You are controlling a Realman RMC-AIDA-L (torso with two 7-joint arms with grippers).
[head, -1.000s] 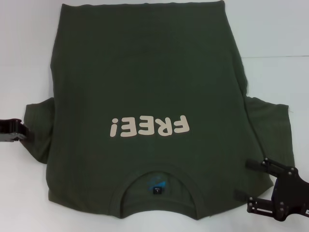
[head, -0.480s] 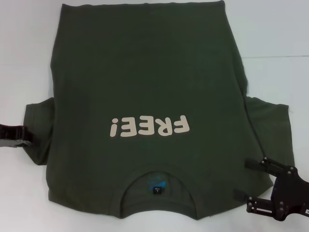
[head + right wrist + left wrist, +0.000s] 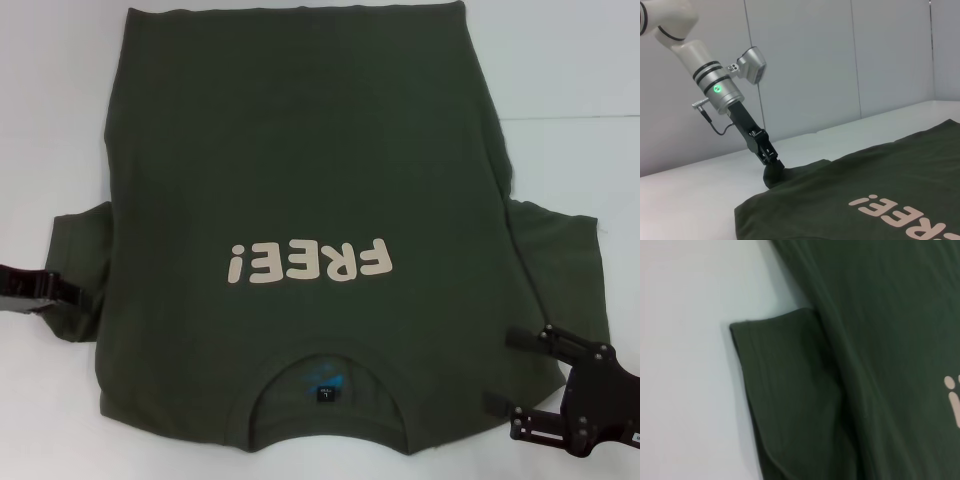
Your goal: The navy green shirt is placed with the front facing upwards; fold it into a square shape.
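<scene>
One white table (image 3: pixel 560 70), grey walls (image 3: pixel 805 60)

Matt cloth on a smooth white bench

The navy green shirt (image 3: pixel 300 170) is soft, matt knit cloth with a ribbed collar and flat cream printed lettering (image 3: pixel 306 263). The bench (image 3: pixel 50 120) looks smooth and faintly satin. The right gripper (image 3: pixel 500 372) is matt black metal; the left arm (image 3: pixel 715 87) is glossy white with silver bands.

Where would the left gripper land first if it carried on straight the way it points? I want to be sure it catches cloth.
Most likely the left sleeve of the navy green shirt. The left gripper already sits at that sleeve's edge, angled downward.
</scene>
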